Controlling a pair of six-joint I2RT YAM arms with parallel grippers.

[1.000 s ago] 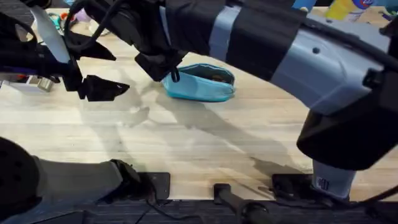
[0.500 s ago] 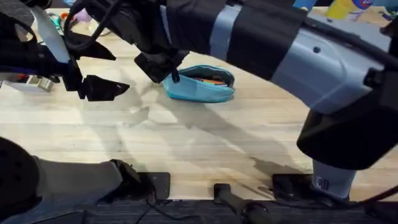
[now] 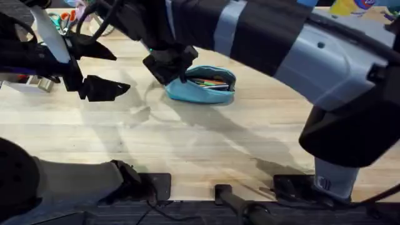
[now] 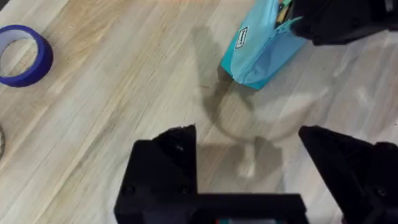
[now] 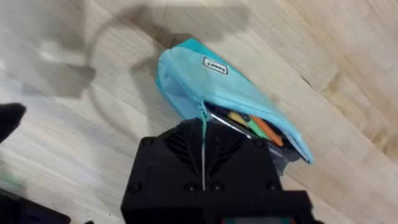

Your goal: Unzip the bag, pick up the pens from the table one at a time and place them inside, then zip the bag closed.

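Bag [image 3: 203,86] sits on the desk [image 3: 187,144], mid-far, a bit right of centre, mouth open along the zip. Orange and green pens [image 5: 261,127] visible inside; a dark one beside them, hard to confirm. No loose pens seen on the desk, so my read: loading done, closing step in hand.

Right gripper [image 3: 170,65] is down at the bag's left end. Right wrist view shows the zip line [image 5: 203,146] running straight into the fingers, which look closed on the pull or the fabric at that end. Can't separate pull from cloth.

Left gripper [image 4: 249,168] hovers well apart, left of the bag, fingers [image 4: 165,149] spread wide, holding nothing. Blue tape roll [image 4: 22,55] lies farther off, not in play.

Handling, as judgement:
- Soft light fabric, no stiffness. It will slide and bunch if the pull is dragged with nothing anchoring it.
- Pens are light, add little weight to pin it down.
- Best hold: left fingers pinch the closed end's fabric corner, right draws the pull along the zip away from that anchor.
- Risk: a pen tip poking out of the mouth jams the slider; cloth catching in the teeth.
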